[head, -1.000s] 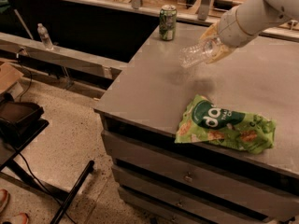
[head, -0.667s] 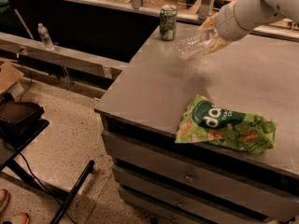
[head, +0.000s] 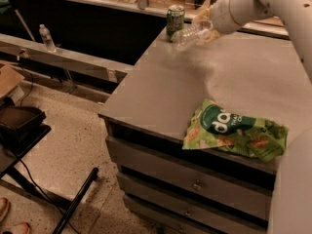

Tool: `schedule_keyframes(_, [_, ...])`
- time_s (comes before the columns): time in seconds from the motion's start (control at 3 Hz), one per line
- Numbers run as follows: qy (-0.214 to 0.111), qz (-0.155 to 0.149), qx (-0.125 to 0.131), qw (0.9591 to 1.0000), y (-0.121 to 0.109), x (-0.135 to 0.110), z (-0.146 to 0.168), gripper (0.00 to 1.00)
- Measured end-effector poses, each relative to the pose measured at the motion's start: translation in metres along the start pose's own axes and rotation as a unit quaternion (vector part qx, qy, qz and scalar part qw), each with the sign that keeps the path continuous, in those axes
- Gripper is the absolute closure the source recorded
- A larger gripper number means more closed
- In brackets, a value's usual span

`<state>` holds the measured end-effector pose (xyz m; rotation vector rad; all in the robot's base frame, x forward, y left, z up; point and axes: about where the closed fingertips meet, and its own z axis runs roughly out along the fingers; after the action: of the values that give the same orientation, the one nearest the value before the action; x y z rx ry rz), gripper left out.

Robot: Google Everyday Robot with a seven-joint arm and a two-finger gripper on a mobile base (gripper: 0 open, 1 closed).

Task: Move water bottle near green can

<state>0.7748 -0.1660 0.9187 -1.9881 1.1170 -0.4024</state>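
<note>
Shifted up and left since earlier, now upper centre: bottle (head: 187, 34), tilted, clamped in jaws of gripper (head: 204, 28), rear end hidden there; just beside can (head: 175, 19) on tabletop (head: 195, 82).

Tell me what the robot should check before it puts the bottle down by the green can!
1. Gripper holding the clear ribbed plastic water bottle: ok, near the table's far edge.
2. Bottle close to the small green-and-white drink can: ok, right beside it.
3. Bottle clear of the can, not bumping it: cannot tell.
4. Bottle resting on the grey table: cannot tell; it is tilted.
5. Green snack bag out of the way: ok, it lies at the near edge, well apart.
</note>
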Motion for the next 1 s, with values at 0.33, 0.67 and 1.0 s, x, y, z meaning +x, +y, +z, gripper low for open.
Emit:
schedule_keyframes(0.33, [-0.007, -0.014, -0.009, 0.9998, -0.007, -0.004, 0.024, 0.59])
schedule_keyframes(0.67, [-0.01, -0.012, -0.023, 0.9996, -0.008, -0.003, 0.04, 0.36])
schedule_keyframes(1.0, [-0.012, -0.013, -0.024, 0.9996, -0.008, -0.004, 0.043, 0.12])
